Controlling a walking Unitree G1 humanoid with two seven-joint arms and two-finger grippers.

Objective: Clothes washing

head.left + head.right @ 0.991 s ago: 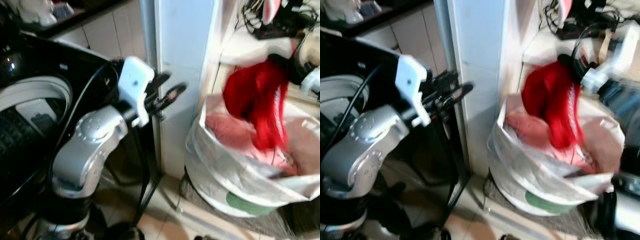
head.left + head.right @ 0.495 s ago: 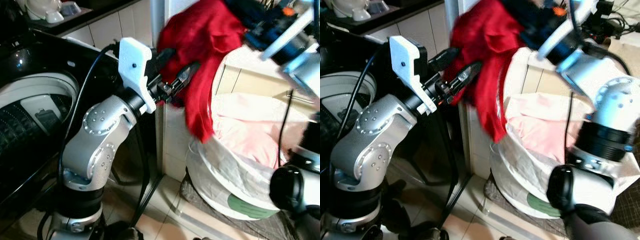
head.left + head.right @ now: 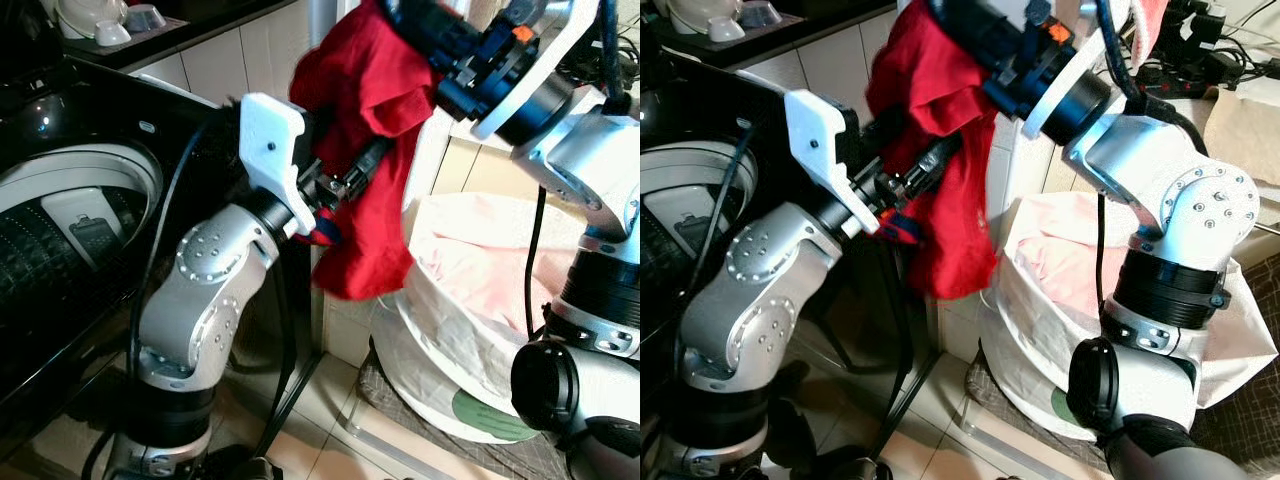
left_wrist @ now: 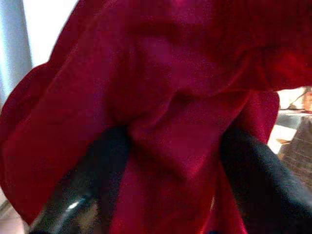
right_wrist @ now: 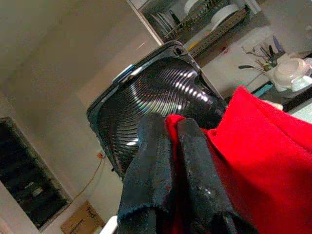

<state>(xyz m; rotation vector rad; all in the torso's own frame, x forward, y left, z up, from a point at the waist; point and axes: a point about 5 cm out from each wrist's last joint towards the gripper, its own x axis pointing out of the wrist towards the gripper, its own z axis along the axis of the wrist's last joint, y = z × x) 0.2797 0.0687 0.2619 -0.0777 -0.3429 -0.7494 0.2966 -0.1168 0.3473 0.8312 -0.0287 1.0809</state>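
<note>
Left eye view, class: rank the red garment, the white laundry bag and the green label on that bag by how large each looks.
1. White laundry bag
2. Red garment, close behind; it hangs nearer the camera, so this ranking is unsure
3. Green label, clearly smallest

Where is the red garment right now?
Red garment hangs mid-frame, pinched by the right gripper, above the left gripper, between washer and laundry basket.
</note>
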